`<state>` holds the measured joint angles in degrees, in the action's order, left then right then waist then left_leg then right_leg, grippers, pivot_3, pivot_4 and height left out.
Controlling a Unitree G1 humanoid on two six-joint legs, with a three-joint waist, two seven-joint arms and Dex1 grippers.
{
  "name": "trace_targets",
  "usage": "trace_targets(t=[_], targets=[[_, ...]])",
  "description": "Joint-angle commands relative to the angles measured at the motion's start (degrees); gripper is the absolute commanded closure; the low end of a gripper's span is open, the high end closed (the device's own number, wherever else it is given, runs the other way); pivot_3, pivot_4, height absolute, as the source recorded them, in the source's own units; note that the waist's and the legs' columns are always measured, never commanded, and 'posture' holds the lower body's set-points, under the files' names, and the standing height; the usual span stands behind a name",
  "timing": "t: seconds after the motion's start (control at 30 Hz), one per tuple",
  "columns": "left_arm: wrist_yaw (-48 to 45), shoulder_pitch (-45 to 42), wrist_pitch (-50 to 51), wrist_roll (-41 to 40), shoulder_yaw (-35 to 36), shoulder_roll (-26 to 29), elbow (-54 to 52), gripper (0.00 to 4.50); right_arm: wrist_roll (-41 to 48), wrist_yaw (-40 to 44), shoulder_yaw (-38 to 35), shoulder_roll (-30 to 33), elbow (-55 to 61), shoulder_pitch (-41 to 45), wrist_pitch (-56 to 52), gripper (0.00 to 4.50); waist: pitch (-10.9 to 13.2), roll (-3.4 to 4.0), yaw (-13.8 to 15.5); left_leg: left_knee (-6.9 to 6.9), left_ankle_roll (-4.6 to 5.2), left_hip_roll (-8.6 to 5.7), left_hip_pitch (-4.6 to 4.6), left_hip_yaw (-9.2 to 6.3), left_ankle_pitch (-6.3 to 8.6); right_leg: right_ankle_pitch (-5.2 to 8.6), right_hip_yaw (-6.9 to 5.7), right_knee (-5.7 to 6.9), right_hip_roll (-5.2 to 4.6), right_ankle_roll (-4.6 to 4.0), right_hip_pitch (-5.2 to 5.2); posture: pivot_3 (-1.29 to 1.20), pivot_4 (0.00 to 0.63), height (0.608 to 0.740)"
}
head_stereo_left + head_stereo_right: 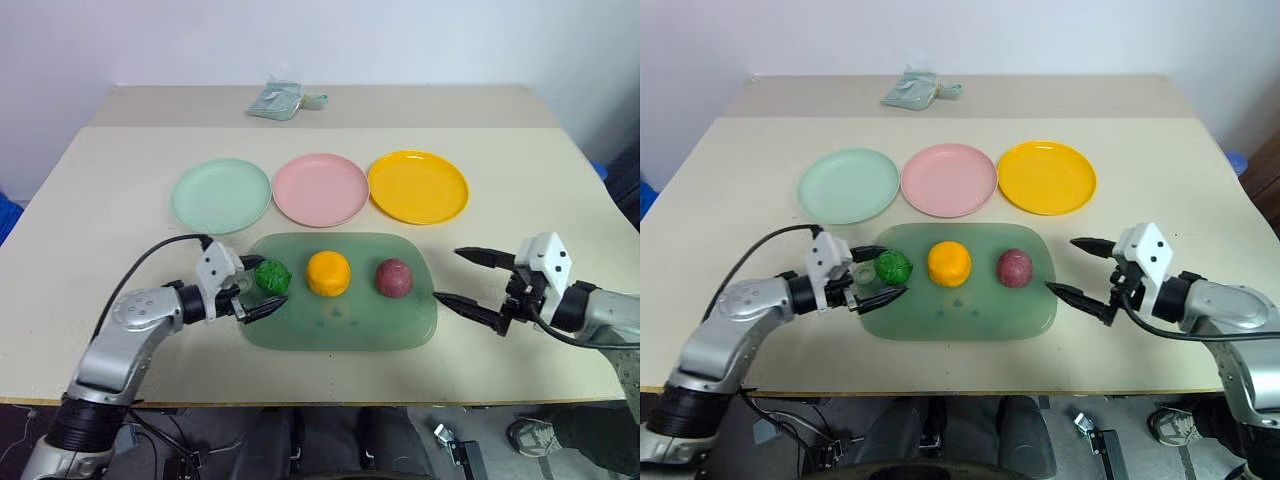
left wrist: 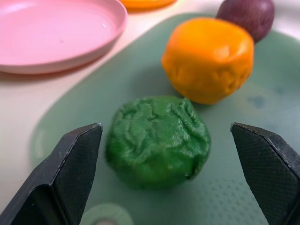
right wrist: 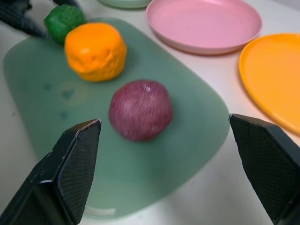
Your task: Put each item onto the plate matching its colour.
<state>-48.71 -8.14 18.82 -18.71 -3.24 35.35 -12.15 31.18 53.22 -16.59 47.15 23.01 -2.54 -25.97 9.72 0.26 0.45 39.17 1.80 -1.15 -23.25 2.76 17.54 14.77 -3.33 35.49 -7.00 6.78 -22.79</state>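
Beige table, three plates, loaded tray

Beige table carrying mint plate, pink plate, yellow plate in a row; folded packet beyond. Nearer, green tray holding green lump, orange lump, purple lump. Left gripper spread around green lump, not grasping; right gripper spread wide beside tray, empty

Left gripper fingers bracket green ball; contact unclear. Far finger mostly visible beside ball. Beyond them in left wrist view, purple ball and pink plate cut by frame edge. Small pale packet far beyond both grippers: contents unreadable.
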Motion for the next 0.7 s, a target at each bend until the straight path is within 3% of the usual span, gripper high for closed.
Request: trace_targets(t=[0.03, 0.13, 0.23, 0.43, 0.57, 0.7], targets=[[1.7, -1.4, -2.7, 1.7, 0.4, -1.5, 2.1, 0.85, 0.3, -2.0, 0.6, -1.0, 2.9, 0.4, -0.4, 0.00, 0.0, 0.00, 0.2, 0.00, 0.00, 0.00, -0.01, 0.00, 0.00, 0.00, 0.00, 0.00, 0.01, 0.00, -0.01, 0.00, 0.150, 0.740], [2.3, -1.5, -3.4, 2.0, 1.0, -2.2, 3.0, 2.09, 0.0, -2.1, 0.8, -1.4, 2.8, 0.1, 0.1, 0.00, 0.0, -0.02, 0.4, 0.05, 0.02, -0.02, -0.02, 0.00, 0.00, 0.00, -0.01, 0.00, -0.01, 0.01, 0.03, 0.00, 0.150, 0.740], [8.9, -4.2, -2.4, 2.5, 4.5, -4.8, 6.0, 2.11, -0.2, -1.8, 0.8, -1.9, 1.6, 0.2, 1.6, 0.00, 0.0, -0.02, 0.4, 0.05, 0.02, -0.02, -0.01, -0.01, 0.00, -0.01, -0.01, 0.01, 0.00, 0.01, 0.03, 0.00, 0.150, 0.740], [31.3, -19.7, 2.5, 7.3, 11.6, -11.8, 19.6, 2.11, -1.2, -1.5, 2.7, -3.3, -0.6, 2.3, 4.2, 0.00, 0.0, -0.19, 0.5, 0.15, 0.02, -0.08, -0.04, -0.08, -0.03, -0.02, -0.07, 0.17, 0.20, 0.04, 0.04, 0.00, 0.150, 0.740], [37.0, -27.3, 3.5, 9.7, 11.9, -13.2, 29.3, 2.11, -1.4, -2.2, 4.5, -4.1, -0.8, 4.8, 3.7, 0.00, 0.0, -0.21, 0.3, 0.16, 0.03, -0.12, -0.02, -0.02, -0.04, -0.01, -0.12, 0.42, 0.23, 0.06, 0.00, 0.00, 0.150, 0.740], [37.0, -30.5, 1.8, 10.1, 11.5, -13.8, 33.5, 0.16, -0.1, -4.2, 6.1, -5.7, -0.8, 8.6, 1.5, 0.00, 0.1, -0.27, 0.3, 0.16, 0.03, -0.11, -0.02, 0.02, -0.05, -0.01, -0.14, 0.48, 0.25, 0.07, -0.01, 0.00, 0.150, 0.740]])
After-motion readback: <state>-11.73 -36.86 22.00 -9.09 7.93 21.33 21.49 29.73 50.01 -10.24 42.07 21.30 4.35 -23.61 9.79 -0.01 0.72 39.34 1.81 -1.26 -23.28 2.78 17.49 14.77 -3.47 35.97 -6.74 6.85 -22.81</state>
